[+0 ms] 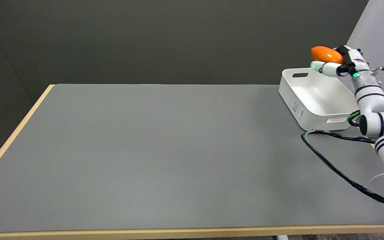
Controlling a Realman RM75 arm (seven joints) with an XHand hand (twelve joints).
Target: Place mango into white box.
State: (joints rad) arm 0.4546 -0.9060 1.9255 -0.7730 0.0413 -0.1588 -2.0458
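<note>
An orange mango point(326, 54) is held in the air by my right hand point(340, 63), with fingers under it and behind it. The hand and mango hang above the far end of the white box point(299, 100), which stands at the table's far right. The box is a shallow rectangular tray with handle slots in its end walls, and nothing shows inside it. The right arm reaches in from the lower right and covers the box's right side.
A black cable point(332, 166) loops from the arm across the grey table point(152, 150) in front of the box. The table has a light wooden edge. A dark wall stands behind, with a lighter panel at the upper right.
</note>
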